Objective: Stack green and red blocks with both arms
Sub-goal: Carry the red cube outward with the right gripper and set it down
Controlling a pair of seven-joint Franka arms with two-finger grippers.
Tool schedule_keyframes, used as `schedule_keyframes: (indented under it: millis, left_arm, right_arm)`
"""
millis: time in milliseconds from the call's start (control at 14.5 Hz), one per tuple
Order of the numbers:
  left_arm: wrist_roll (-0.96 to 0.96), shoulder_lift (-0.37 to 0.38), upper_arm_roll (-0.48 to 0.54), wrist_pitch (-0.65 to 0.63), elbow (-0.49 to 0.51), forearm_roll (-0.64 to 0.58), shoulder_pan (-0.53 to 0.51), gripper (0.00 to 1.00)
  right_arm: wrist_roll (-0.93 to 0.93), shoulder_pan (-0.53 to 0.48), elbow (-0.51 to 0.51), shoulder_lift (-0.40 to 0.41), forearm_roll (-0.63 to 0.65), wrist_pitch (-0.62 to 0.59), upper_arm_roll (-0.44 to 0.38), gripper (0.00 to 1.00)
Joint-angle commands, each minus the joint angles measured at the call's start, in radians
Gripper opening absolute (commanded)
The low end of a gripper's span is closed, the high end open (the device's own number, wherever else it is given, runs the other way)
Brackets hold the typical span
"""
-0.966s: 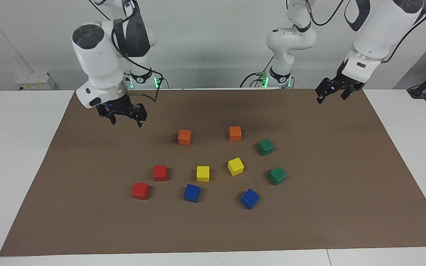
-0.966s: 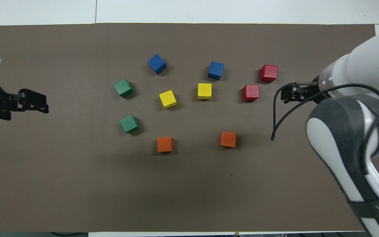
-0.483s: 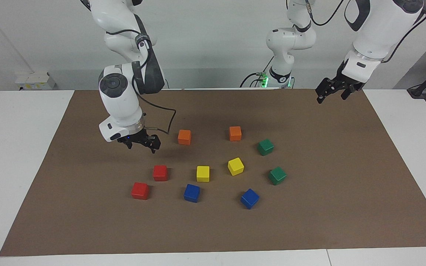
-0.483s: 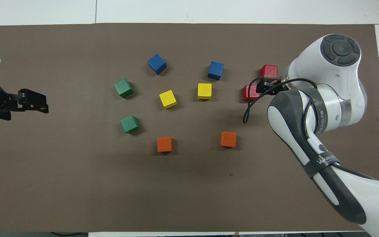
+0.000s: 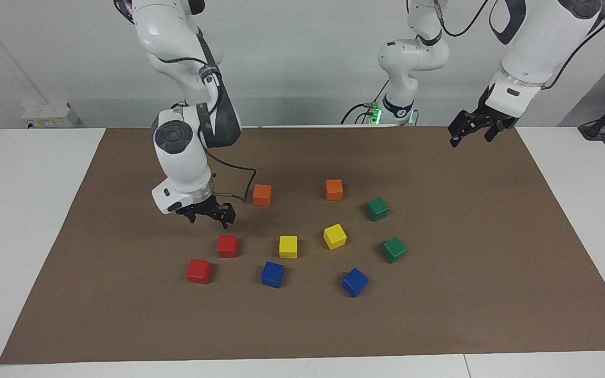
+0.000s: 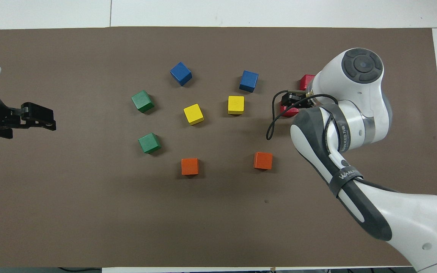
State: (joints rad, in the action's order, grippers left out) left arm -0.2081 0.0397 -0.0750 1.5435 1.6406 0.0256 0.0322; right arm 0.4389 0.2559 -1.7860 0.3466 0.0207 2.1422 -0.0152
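Two red blocks lie on the brown mat toward the right arm's end, one [image 5: 227, 245] nearer to the robots than the other [image 5: 199, 271]. Two green blocks [image 5: 377, 208] [image 5: 394, 249] lie toward the left arm's end. My right gripper [image 5: 209, 219] is open and empty, low in the air just above the nearer red block [image 6: 289, 111]. In the overhead view it [image 6: 290, 99] covers part of that block, and the arm hides part of the other red block [image 6: 305, 80]. My left gripper [image 5: 469, 135] is open and empty and waits raised over the mat's side.
Two orange cubes [image 5: 262, 195] [image 5: 334, 189] lie nearest the robots. Two yellow cubes [image 5: 288, 247] [image 5: 334, 236] lie between the red and green blocks. Two blue cubes [image 5: 272, 274] [image 5: 354, 282] lie farthest out. The brown mat [image 5: 491, 294] covers the white table.
My right arm has swung out from the mat's near corner and come down toward the nearer red block. The left arm and all cubes have not moved.
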Motion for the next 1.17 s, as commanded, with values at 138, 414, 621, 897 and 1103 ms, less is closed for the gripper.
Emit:
schedule_keyframes:
  millis: [138, 414, 621, 897, 1103]
  left_arm:
    - [0.004, 0.011, -0.006, -0.002, 0.002, -0.001, -0.012, 1.00]
    - [0.006, 0.011, -0.006, -0.002, 0.002, -0.001, -0.012, 1.00]
    - [0.004, 0.011, -0.006, -0.002, 0.002, -0.001, -0.012, 1.00]
    - [0.004, 0.011, -0.006, -0.002, 0.002, -0.001, -0.012, 1.00]
    - [0.004, 0.011, -0.006, -0.002, 0.002, -0.001, -0.012, 1.00]
  right_arm:
    - [-0.011, 0.011, -0.001, 0.038, 0.018, 0.056, 0.000, 1.00]
    - [-0.020, 0.013, 0.002, 0.060, 0.025, 0.096, 0.000, 1.00]
    - [-0.023, 0.009, 0.008, 0.071, 0.030, 0.120, 0.000, 1.00]
    - [-0.023, 0.009, 0.020, 0.090, 0.031, 0.136, 0.000, 1.00]
    - [-0.025, 0.011, 0.020, 0.113, 0.041, 0.169, 0.000, 1.00]
